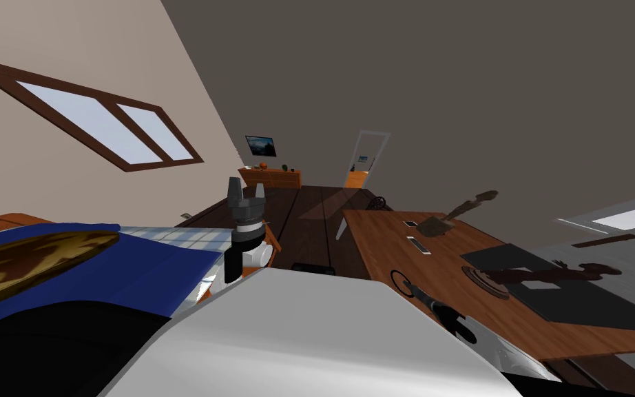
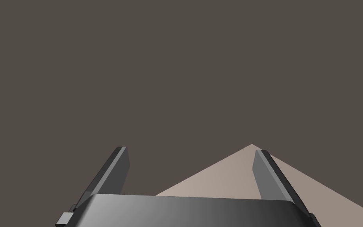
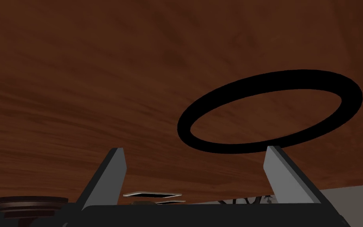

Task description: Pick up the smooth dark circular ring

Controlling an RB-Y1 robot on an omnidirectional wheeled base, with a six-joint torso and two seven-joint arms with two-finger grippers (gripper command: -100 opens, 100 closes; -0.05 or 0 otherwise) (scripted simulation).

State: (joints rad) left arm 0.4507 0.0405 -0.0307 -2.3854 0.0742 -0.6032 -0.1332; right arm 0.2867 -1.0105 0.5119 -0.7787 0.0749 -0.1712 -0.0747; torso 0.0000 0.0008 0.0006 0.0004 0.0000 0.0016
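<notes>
The smooth black ring (image 3: 224, 146) lies flat on the brown wooden table (image 3: 98, 79). My right gripper (image 3: 195, 149) is open and low over the table, its fingertips right at the ring's near rim. The ring sits off to one side, so one finger (image 3: 279, 169) meets its rim while the other stands over bare wood. In the head view the ring (image 1: 392, 278) is a thin dark circle near the table's near corner, with the right gripper (image 1: 414, 288) at its edge. My left gripper (image 1: 247, 193) is raised in front of my chest, open and empty (image 2: 191, 151).
On the table (image 1: 447, 276) beyond the ring are a brown figure on a round dark base (image 1: 485, 281), a dark mat (image 1: 571, 296), two small white cards (image 1: 418, 245) and another brown figure (image 1: 457, 210). A blue-covered bed (image 1: 102, 262) stands at my left.
</notes>
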